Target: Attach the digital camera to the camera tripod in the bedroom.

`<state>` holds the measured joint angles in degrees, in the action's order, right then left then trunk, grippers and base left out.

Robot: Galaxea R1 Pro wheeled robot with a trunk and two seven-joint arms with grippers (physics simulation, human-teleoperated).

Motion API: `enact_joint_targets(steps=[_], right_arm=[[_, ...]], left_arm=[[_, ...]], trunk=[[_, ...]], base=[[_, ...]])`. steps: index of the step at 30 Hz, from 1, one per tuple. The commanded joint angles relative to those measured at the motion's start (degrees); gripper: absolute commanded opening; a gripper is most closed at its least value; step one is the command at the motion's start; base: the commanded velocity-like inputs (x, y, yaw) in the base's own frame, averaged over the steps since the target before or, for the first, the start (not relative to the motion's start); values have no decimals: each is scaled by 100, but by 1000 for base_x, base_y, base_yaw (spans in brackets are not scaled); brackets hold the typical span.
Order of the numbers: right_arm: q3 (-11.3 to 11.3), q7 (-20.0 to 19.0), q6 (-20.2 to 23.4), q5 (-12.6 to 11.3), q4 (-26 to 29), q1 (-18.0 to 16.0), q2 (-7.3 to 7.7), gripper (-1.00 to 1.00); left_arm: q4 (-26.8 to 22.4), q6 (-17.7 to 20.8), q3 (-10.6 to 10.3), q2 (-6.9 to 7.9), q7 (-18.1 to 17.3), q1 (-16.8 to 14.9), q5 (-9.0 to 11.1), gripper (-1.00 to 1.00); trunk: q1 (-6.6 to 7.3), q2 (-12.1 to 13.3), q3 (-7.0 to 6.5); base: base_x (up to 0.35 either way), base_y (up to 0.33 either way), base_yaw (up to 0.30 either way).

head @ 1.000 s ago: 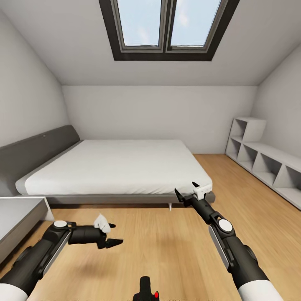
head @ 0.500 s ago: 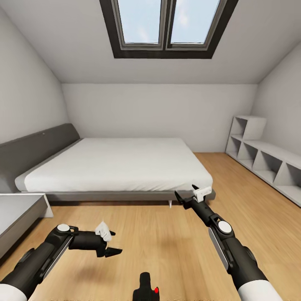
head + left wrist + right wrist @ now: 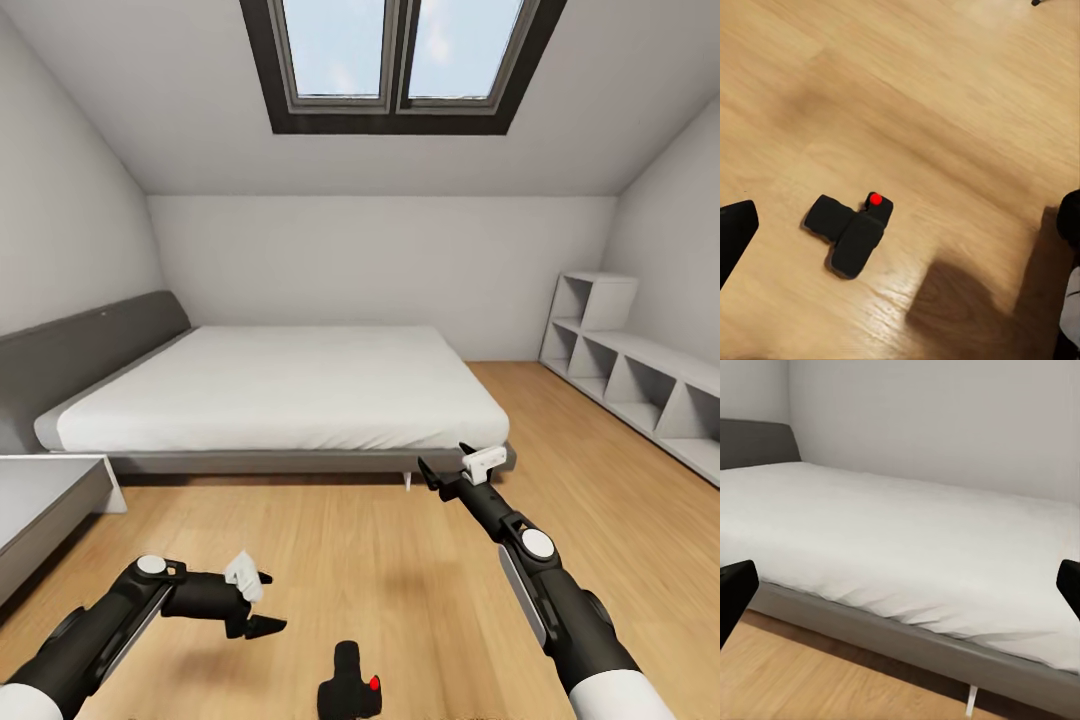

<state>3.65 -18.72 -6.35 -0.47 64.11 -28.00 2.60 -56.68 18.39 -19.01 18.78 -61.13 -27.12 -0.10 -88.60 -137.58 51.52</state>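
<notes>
1. No readable text, label, brand, number or sign anywhere in the three views.

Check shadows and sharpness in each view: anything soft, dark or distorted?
Head view: even daylight, wide-angle stretch at the skylight, faint shadow on the floor. Left wrist view: the digital camera is slightly soft, with a dark arm shadow beside it. Right wrist view: the bed is soft and evenly lit.
</notes>
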Motion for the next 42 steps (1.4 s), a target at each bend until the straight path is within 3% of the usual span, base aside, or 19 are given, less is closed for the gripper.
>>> enact_joint_targets(steps=[1,8,13,20,21,25,42], right_arm=[[5,-9,-16,-5,-3,-4,4,100],[4,-9,-15,-5,-9,-4,4,100],[4,4,-15,-5,-12,-4,4,100],[4,15,-15,-5,-13,-4,4,100],[4,16,-15,-5,-13,-4,4,100],[0,17,-15,-5,-13,-4,4,100],[1,18,-19,-5,-22,-4,4,100]], left_arm=[[116,-19,-57,1,-10,-4,-51,100],[303,-147,-145,-14,-9,-4,-407,100],[314,-169,-174,-29,-14,-4,-514,100],[288,-176,-484,-67,-12,-4,-545,100],[281,-175,-631,-90,-10,-4,-548,100],[166,-169,-891,-133,11,-4,-551,100],[7,-160,-1033,-165,39,-4,-553,100]], trunk=[[-21,-44,24],[-175,-325,150],[-285,-525,240],[-322,-574,391],[-325,-575,413],[-335,-580,501],[-379,-603,878]], base=[[0,0,0],[0,0,0],[0,0,0],[0,0,0],[0,0,0],[0,0,0],[0,0,0]])
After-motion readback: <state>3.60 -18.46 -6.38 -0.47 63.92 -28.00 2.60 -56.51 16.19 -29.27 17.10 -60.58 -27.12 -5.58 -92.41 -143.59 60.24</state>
